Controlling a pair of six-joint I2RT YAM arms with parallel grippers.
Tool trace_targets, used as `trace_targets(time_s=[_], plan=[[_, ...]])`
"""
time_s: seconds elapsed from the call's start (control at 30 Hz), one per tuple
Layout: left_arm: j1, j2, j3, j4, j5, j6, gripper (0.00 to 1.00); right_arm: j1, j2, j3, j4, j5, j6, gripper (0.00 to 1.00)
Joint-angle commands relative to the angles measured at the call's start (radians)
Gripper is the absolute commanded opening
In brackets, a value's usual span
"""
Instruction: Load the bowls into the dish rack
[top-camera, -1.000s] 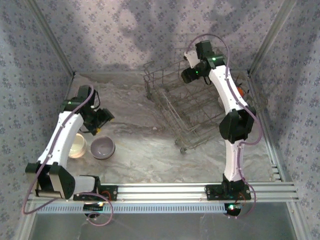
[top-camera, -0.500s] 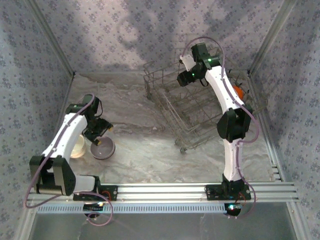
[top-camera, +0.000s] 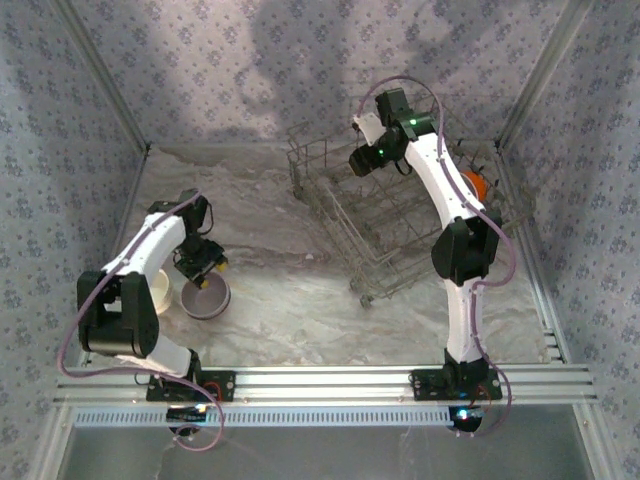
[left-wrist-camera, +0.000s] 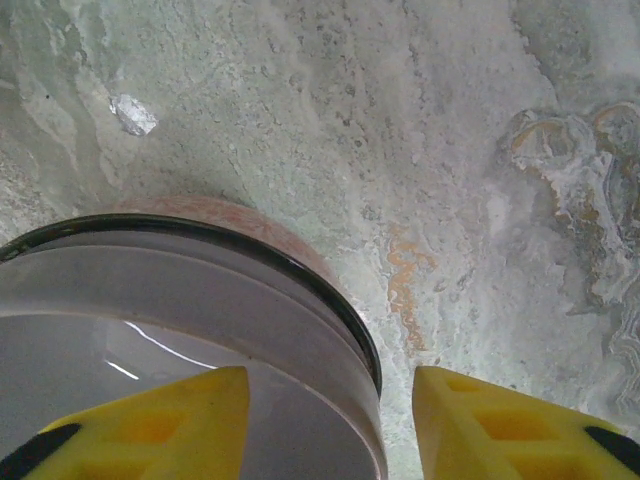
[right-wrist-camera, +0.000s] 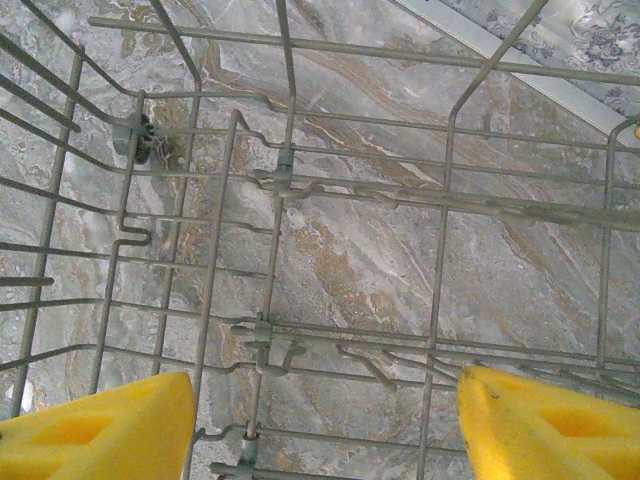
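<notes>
Top view: moderate, flat light, faint grain, soft detail throughout. Broad grey shadows blotch the back wall (top-camera: 300, 60), darkest above the dish rack (top-camera: 370, 215). Table (top-camera: 290, 300) pale and washed, low contrast. Cream bowl (top-camera: 160, 296) glows warm, nearly blown out. Corner posts (top-camera: 100, 75) splay outward toward the top — wide-lens stretch.

Left wrist view: cool greenish cast. Lavender-grey bowl (left-wrist-camera: 200, 300) close to the lens, rim soft; two thin white glare streaks inside it. Left gripper (left-wrist-camera: 330, 425): yellow fingers (left-wrist-camera: 150, 425) blurred at the bottom edge, table beyond sharper.

Right wrist view: brightest. Rack wires crisp mid-frame — right gripper (right-wrist-camera: 325, 430) fingers (right-wrist-camera: 100, 430) fuzzy, out of focus.
</notes>
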Motion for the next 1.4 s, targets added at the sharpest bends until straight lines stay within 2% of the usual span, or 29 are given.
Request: trace_targets(time_s=[0.0, 0.17, 0.33, 0.87, 1.37], plan=[[0.005, 0.023, 0.031, -0.022, -0.002, 0.040, 0.41, -0.002, 0.004, -0.006, -0.022, -0.004, 0.010, 0.71], [0.005, 0.046, 0.055, -0.049, -0.006, 0.082, 0.35, -0.003, 0.011, -0.005, -0.023, -0.007, 0.013, 0.71], [0.005, 0.081, 0.067, -0.075, 0.006, 0.120, 0.33, -0.005, 0.017, -0.006, -0.023, -0.013, 0.014, 0.71], [0.004, 0.086, 0.092, -0.109, 0.021, 0.150, 0.14, -0.008, 0.031, -0.003, -0.021, -0.021, 0.022, 0.71], [-0.070, 0.094, 0.224, -0.195, -0.034, 0.173, 0.02, -0.013, 0.040, 0.023, -0.023, -0.016, 0.031, 0.72]])
